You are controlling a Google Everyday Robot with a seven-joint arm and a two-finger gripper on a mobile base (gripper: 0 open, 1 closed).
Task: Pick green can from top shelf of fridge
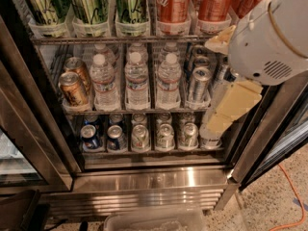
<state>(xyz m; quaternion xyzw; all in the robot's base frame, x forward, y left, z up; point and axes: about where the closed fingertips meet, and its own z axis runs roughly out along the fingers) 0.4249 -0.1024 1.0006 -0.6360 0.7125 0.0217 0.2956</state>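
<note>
An open display fridge (144, 179) with a dark steel frame and a shiny steel base fills the view. On the top shelf (96, 40), a wire rack with white plastic lanes, the green can (131, 4) stands upright in the third lane from the left. Two yellower olive-green cans (89, 4) stand to its left, and red cola cans (173, 3) stand just beside it on the right.

The robot's white arm (269, 37) comes in from the upper right, in front of the fridge's right side. Its pale cream tool (230, 107) hangs below the arm at the level of the middle shelf, well apart from the green can and lower than it. The tool is fully open; it touches nothing that I can see.

The middle shelf holds water bottles (137, 78) with copper-coloured cans (72, 88) to their left and silver cans (198, 83) to their right. The bottom shelf holds a row of small cans (139, 137). An orange cable (293, 196) lies on the speckled floor at the right.
</note>
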